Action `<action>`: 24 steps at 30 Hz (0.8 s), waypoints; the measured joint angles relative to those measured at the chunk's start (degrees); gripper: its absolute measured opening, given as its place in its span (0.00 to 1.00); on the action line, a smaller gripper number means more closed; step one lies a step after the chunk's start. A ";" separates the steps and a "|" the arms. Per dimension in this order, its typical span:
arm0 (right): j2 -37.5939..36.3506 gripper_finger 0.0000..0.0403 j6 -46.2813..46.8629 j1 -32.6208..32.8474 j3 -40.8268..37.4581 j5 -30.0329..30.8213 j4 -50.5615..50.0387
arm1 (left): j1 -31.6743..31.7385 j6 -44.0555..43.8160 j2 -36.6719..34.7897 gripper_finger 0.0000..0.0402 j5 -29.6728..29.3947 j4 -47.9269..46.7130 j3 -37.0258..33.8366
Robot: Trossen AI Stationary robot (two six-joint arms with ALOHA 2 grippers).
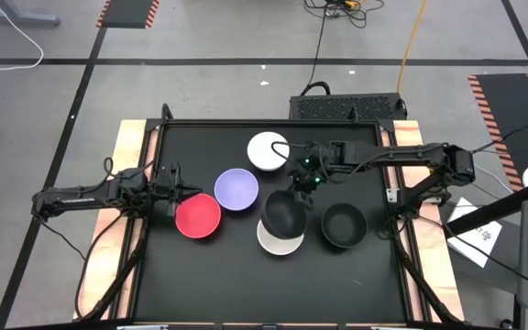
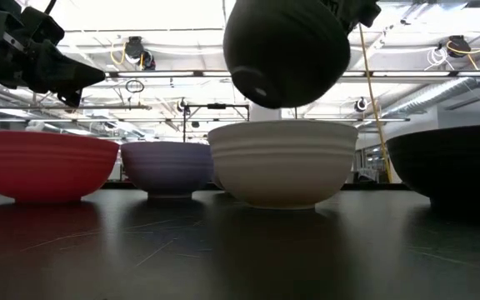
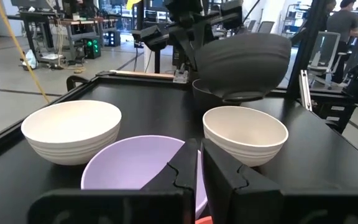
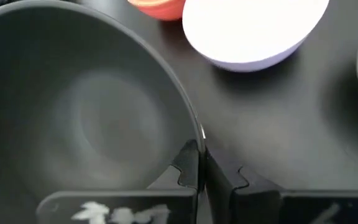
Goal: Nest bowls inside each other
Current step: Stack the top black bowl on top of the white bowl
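You see a black bowl (image 1: pixel 283 214) lifted, tilted above a white bowl (image 1: pixel 280 240); red bowl (image 1: pixel 197 217), lavender bowl (image 1: pixel 236 189), second white bowl (image 1: pixel 268 151) and second black bowl (image 1: pixel 343 225) sit upright.

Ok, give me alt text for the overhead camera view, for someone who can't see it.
Seen from above, the right gripper holds a black bowl over a white bowl near the middle of a black table. A second black bowl sits to its right, another white bowl behind, and a lavender bowl and red bowl lie by the left gripper.
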 joint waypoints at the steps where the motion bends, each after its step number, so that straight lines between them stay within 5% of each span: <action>1: 0.00 0.00 0.27 0.39 0.00 -0.02 0.10 | 0.00 0.00 0.01 0.06 0.00 0.00 0.00; 24: 1.71 0.00 12.45 2.50 2.56 5.76 -6.17 | 0.02 0.01 0.00 0.06 0.00 -0.06 0.00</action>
